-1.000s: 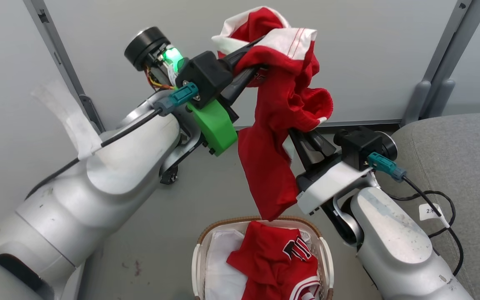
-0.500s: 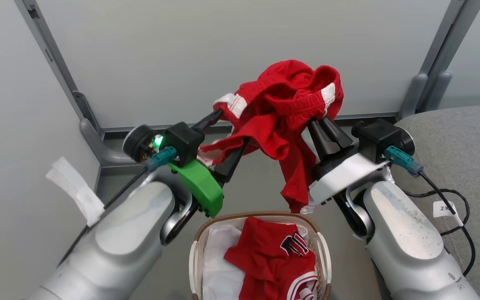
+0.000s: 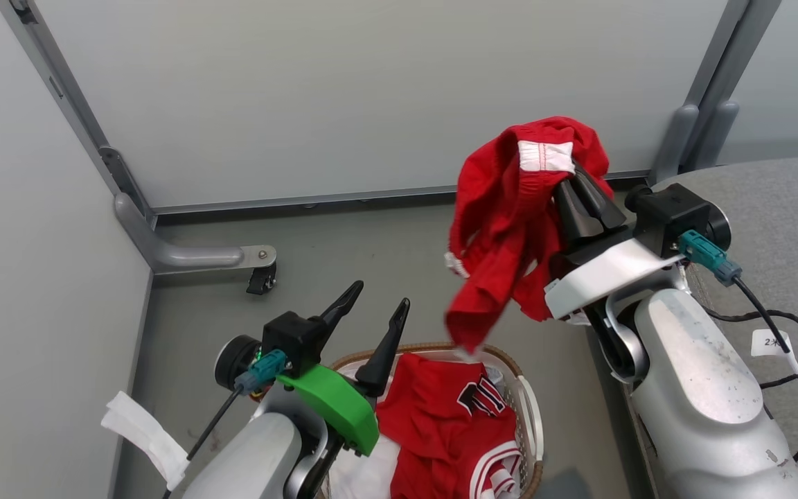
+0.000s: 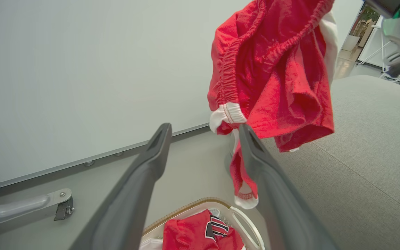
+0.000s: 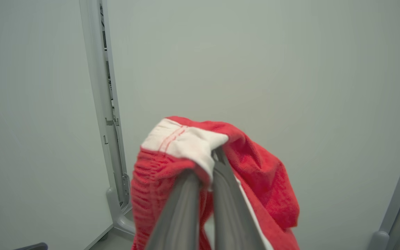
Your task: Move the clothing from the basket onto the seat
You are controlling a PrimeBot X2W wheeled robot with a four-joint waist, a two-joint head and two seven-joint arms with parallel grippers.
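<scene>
My right end effector (image 3: pixel 572 184) is clenched on the bright red soft-knit sports shorts with white trim (image 3: pixel 503 208), up at one o'clock in the head view. They hang in mid-air, the lowest fold dangling just above the small oval white plastic basket with a brown woven rim (image 3: pixel 510 366) at six o'clock.

The left end effector (image 3: pixel 381 294) is released, fingers spread and empty, at seven o'clock by that rim. A second red garment with a black-and-white lettering patch (image 3: pixel 440 423) lies in the basket.

I judge the cloth light and limp, likely to swing and snag. The gathered elastic waistband looks like the firmest place to pinch. The large grey fabric seat cushion (image 3: pixel 780 208) sits at three o'clock.

In the head view, cloth covers the fingertips. The right wrist view gives me the pinch itself, on a white trim patch (image 5: pixel 182 142). The left wrist view gives me the drape, hanging beside the seat's edge.
</scene>
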